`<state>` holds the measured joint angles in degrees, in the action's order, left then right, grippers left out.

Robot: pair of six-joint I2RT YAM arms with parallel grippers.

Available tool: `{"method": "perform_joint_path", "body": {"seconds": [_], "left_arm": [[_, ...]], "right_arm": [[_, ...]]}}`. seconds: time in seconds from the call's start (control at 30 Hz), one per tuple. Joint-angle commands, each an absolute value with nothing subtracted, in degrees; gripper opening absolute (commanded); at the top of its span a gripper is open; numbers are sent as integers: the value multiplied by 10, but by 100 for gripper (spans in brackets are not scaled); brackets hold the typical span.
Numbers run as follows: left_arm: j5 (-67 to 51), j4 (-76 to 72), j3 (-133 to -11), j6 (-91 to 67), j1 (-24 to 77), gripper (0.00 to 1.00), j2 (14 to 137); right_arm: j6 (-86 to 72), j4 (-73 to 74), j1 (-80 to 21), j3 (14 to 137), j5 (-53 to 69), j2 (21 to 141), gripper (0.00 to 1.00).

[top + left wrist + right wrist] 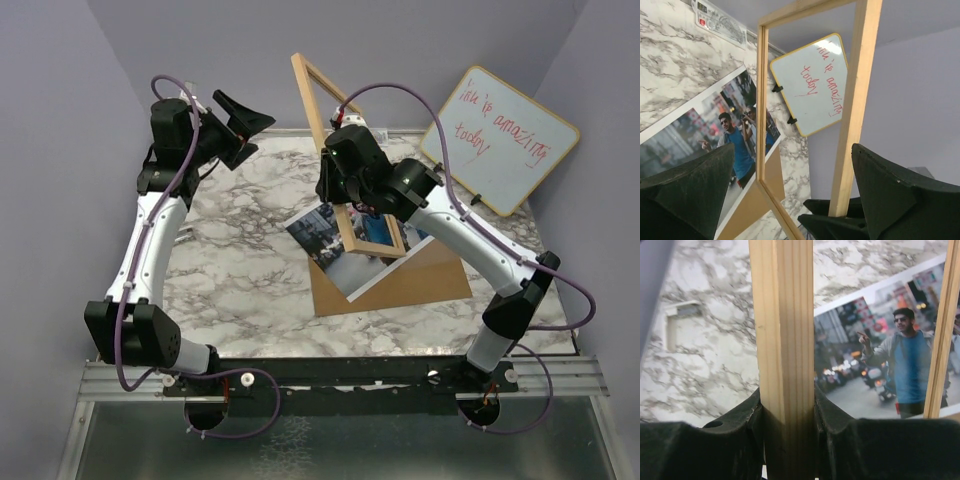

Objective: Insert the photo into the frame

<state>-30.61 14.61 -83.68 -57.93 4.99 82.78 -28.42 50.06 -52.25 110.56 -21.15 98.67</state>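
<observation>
The frame (318, 110), thin light wood, is held tilted in the air over the marble table (240, 260). My right gripper (338, 192) is shut on one of its rails; in the right wrist view that rail (782, 330) sits clamped between the black fingers (837, 425). The photo (325, 245), a white-bordered street scene with a man in a blue shirt (907, 365), lies flat on the brown backing board (425, 280) under the frame's lower end. My left gripper (243, 122) is open at the back left, apart from the frame, whose rails (855, 100) cross its view.
A wood-edged whiteboard (500, 138) with red writing leans against the back right wall. Purple walls close in on three sides. A small white device (720, 21) lies on the table's far part in the left wrist view.
</observation>
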Motion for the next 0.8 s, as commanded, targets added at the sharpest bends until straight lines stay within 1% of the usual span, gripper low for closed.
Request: {"method": "perform_joint_path", "body": {"seconds": [0.0, 0.17, 0.27, 0.4, 0.6, 0.77], "left_arm": [[-312, 197, -828, -545, 27, 99, 798], [-278, 237, -828, -517, 5, 99, 769], [-204, 290, -816, -490, -6, 99, 749], [-103, 343, -771, -464, -19, 99, 724], [-25, 372, -700, -436, -30, 99, 698], [42, 403, -677, -405, -34, 99, 693]], "right_arm": [[-286, 422, -518, 1155, -128, 977, 5], [-318, 382, -517, 1184, -36, 998, 4], [-350, 338, -517, 1185, 23, 1005, 4], [-400, 286, -515, 1181, 85, 1019, 5], [-512, 166, -504, 1117, 162, 1029, 5], [-600, 59, -485, 1041, 185, 1032, 5]]}}
